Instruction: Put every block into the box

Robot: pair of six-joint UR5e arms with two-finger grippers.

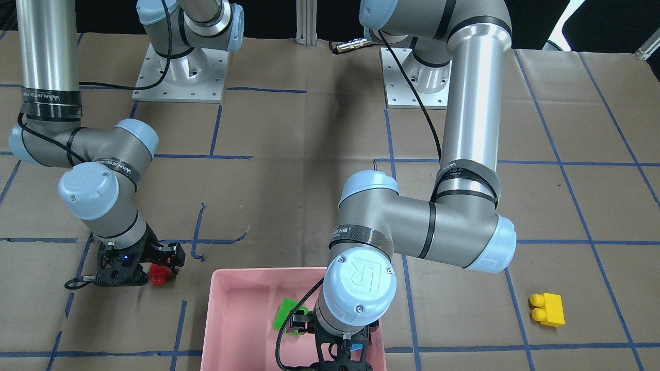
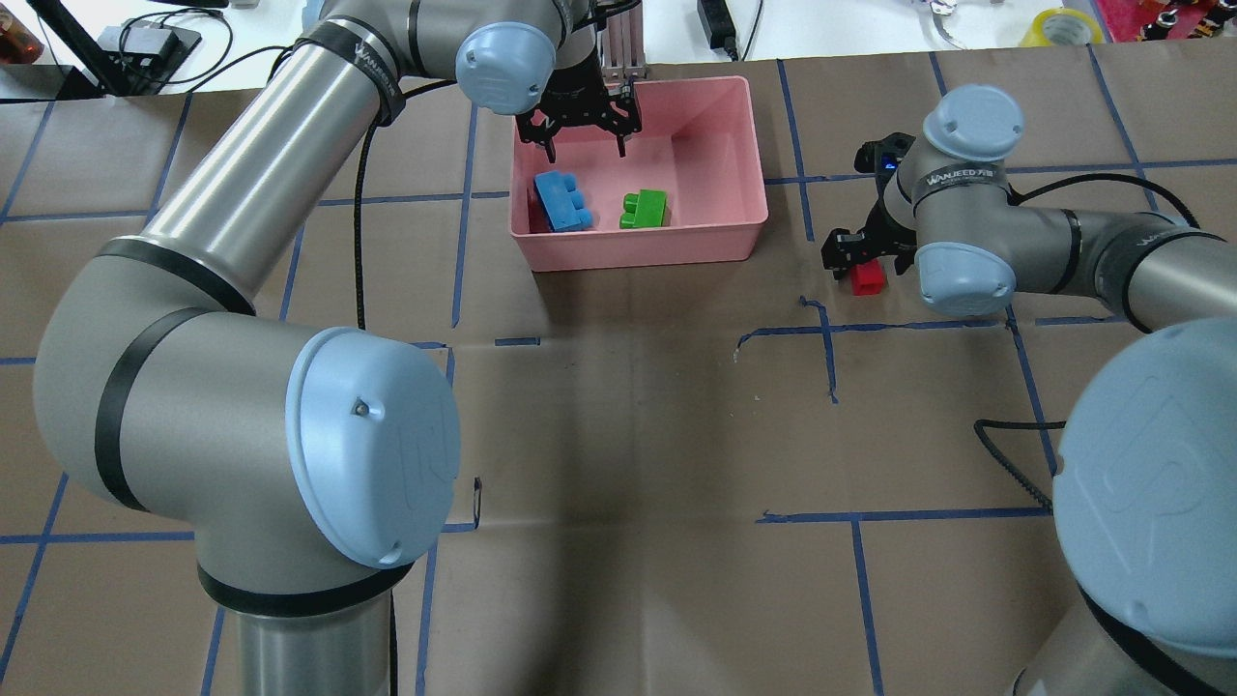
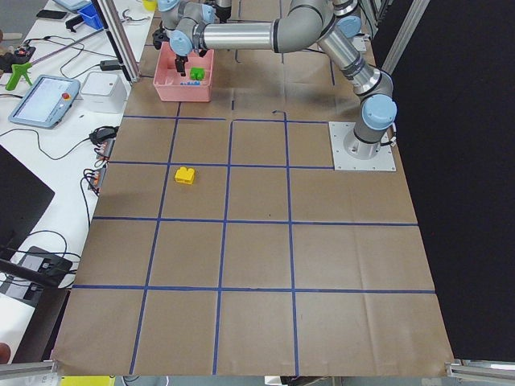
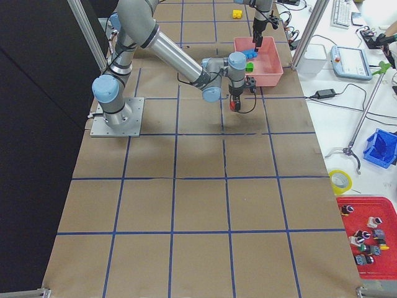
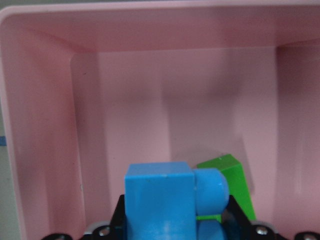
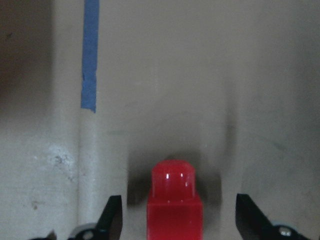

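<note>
Yellow brick (image 1: 547, 309) shows front-facing, not overhead.

We see a brown table (image 2: 628, 435) with blue tape lines (image 2: 908, 515) on it. The pink box (image 2: 638, 246) sits on it. A red block (image 2: 867, 278) lies near the box, and a yellow block (image 1: 547, 309) lies well apart.

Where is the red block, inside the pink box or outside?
Outside: the red block lies on the table, apart from the box, between the open fingers of the right gripper.
</note>
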